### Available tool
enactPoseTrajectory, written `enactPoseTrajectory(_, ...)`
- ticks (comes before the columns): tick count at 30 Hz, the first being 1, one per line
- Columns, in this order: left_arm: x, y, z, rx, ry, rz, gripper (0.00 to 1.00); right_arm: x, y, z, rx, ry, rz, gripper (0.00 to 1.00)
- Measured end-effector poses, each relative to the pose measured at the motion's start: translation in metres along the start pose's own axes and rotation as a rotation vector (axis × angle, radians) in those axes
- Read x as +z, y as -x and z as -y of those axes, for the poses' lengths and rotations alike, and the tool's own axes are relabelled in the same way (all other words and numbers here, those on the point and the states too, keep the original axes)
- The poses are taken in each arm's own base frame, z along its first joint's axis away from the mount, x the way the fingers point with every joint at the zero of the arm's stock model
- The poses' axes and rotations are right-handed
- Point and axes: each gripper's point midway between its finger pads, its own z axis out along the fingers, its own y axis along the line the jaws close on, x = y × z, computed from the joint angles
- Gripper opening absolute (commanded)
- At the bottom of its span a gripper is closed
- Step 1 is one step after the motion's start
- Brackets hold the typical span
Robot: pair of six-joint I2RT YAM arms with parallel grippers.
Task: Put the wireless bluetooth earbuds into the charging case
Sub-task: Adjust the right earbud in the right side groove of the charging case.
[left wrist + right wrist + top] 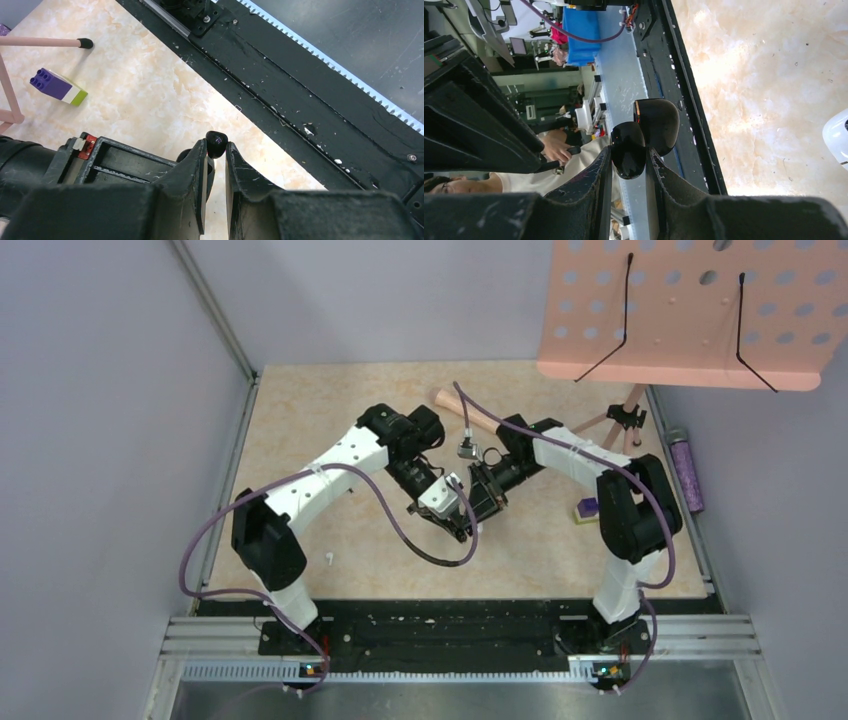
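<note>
1. Overhead, two white-and-black robot arms reach in from the near edge of a beige marbled surface (330, 430) and meet nose to nose over its middle.
2. The right gripper (628, 156) is nearly closed, its two black fingers pinching a glossy black charging case (657, 124). The case shows as two rounded halves. One sits between the fingertips. The other lies just beyond them, with a thin orange line along its edge. The case is held in the air above the surface.
3. The left gripper (217, 151) is closed down, with a small glossy black rounded piece (216, 141) nipped at the very tips of its fingers. Whether this piece is an earbud cannot be told.
4. A tiny white earbud (328, 559) lies alone on the surface beside the left arm's elbow, well apart from both grippers and the case. It is too small to make out in detail.
5. A purple, white and green toy block (56, 86) rests on the surface near the right arm.
6. A pink perforated music stand (680, 355) stands at the far right, and a purple bottle (685, 468) lies along the right wall.
</note>
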Motion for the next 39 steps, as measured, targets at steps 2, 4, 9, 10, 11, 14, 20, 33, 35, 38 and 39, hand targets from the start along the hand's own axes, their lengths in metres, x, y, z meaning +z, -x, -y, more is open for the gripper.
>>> enactPoseTrajectory(2,0.001,0.0,0.001,0.01,-0.005,-0.006,0.0,-0.001,0.001,-0.004,-0.012,-0.003,0.007,0.0)
enactPoseTrajectory(4,0.002,-0.002,0.001,0.016,-0.007,-0.012,0.0,-0.003,0.001,-0.008,-0.027,-0.003,0.013,0.0)
enactPoseTrajectory(9,0.007,-0.013,0.004,0.003,-0.015,-0.017,0.0,-0.004,-0.003,-0.014,-0.041,0.002,0.025,0.0)
enactPoseTrajectory(10,0.008,-0.016,0.005,0.0,-0.017,-0.02,0.0,-0.004,-0.004,-0.014,-0.038,0.004,0.027,0.0)
enactPoseTrajectory(11,0.009,-0.018,0.005,-0.001,-0.017,-0.023,0.0,-0.004,-0.005,-0.015,-0.038,0.006,0.028,0.0)
enactPoseTrajectory(14,0.009,-0.021,0.004,0.005,-0.015,-0.032,0.0,-0.003,-0.011,-0.016,-0.024,0.013,0.03,0.0)
enactPoseTrajectory(20,0.009,-0.02,0.002,0.021,-0.008,-0.032,0.0,-0.004,-0.012,-0.02,-0.025,0.014,0.039,0.0)
enactPoseTrajectory(33,0.015,-0.025,0.003,0.032,-0.007,-0.01,0.0,-0.004,-0.011,-0.023,-0.027,0.023,0.044,0.0)
enactPoseTrajectory(35,0.016,-0.026,0.004,0.034,-0.006,-0.005,0.0,-0.004,-0.011,-0.024,-0.027,0.029,0.044,0.0)
enactPoseTrajectory(38,0.017,-0.025,0.004,0.046,0.005,0.002,0.0,-0.004,-0.011,-0.026,-0.029,0.038,0.045,0.0)
enactPoseTrajectory(39,0.017,-0.024,0.003,0.056,0.013,0.005,0.0,-0.004,-0.011,-0.027,-0.029,0.041,0.045,0.0)
